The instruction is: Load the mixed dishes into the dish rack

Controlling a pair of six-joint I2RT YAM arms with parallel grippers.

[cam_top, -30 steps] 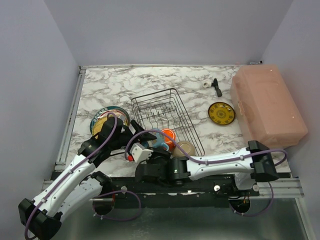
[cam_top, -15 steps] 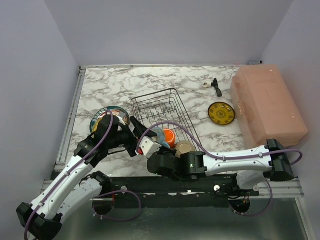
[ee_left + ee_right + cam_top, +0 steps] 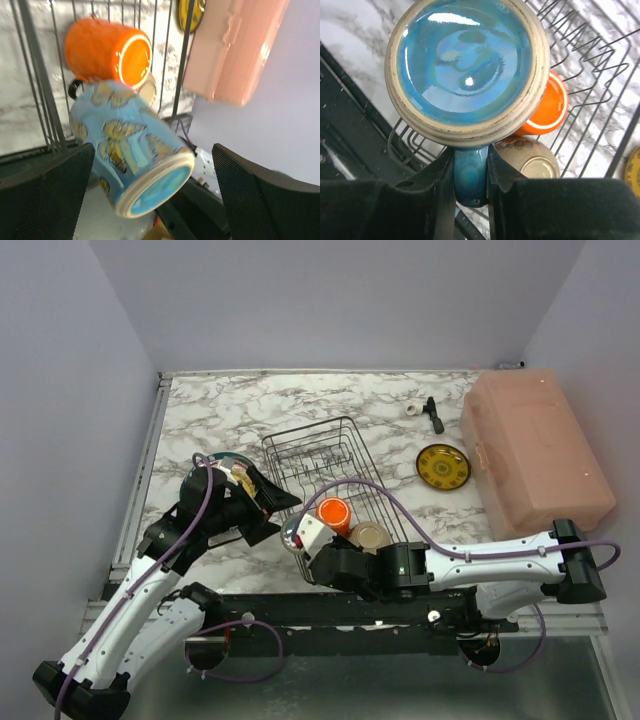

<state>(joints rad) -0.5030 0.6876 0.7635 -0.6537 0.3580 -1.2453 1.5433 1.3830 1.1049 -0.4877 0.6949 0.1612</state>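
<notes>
The blue mug (image 3: 467,67) hangs base-up over the near left corner of the dish rack (image 3: 330,455). My right gripper (image 3: 470,160) is shut on its handle (image 3: 470,180). From above, the blue mug (image 3: 292,533) shows beside the right gripper (image 3: 303,540). My left gripper (image 3: 268,502) stands open just left of it; in the left wrist view the blue mug (image 3: 135,160) lies between the wide fingers (image 3: 45,192) untouched. The orange mug (image 3: 333,512) and an upturned bowl (image 3: 370,537) lie in the rack. A small yellow plate (image 3: 443,467) sits right of the rack.
The large pink box (image 3: 535,450) fills the right side of the table. A small black tool (image 3: 433,415) lies at the back. Stacked plates (image 3: 232,458) left of the rack are mostly hidden under my left arm.
The left gripper opened fully and drew back left off the blue mug. The right arm shifted, keeping the mug by its handle at the rack's near corner.
</notes>
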